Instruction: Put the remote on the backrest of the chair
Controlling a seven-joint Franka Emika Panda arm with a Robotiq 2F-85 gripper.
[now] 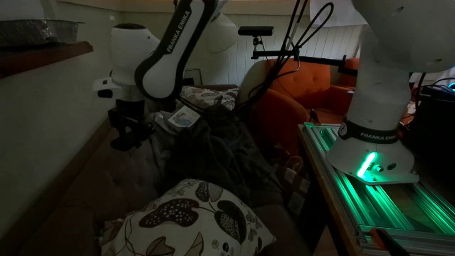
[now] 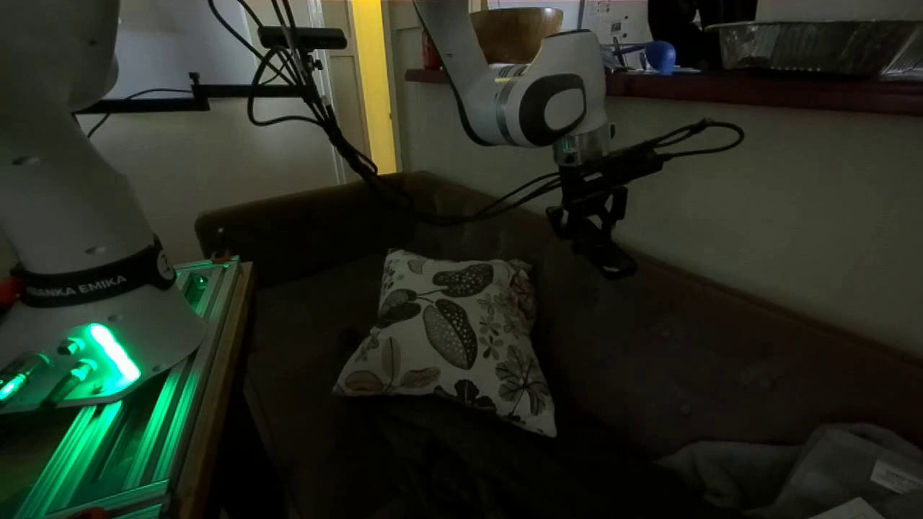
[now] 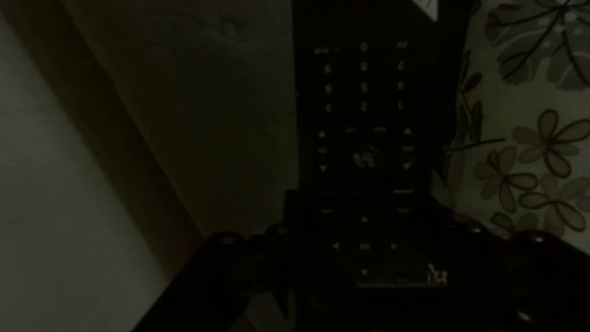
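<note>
My arm (image 1: 165, 67) off-white, smoothly rounded, with black trim (image 1: 174, 41) lettered FRANKA EMIKA in white. I see black collar (image 1: 368, 131) round base (image 1: 400, 156), same white lettering; light strip (image 1: 366, 164) glowing bright green, small round fittings (image 1: 391, 166) beside it. Cables (image 1: 272, 76) black, bundled, looping. Wrist ring (image 2: 583, 143) silvery. Gripper (image 3: 364, 219) black, angular, jointed.

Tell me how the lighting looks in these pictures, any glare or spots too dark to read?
Wrist view: very dark, the remote partly merging with the black fingers, though its pale key markings show; both exterior views: dim, with the green base light glaring across metal rails; in an exterior view, a yellow strip glows.
</note>
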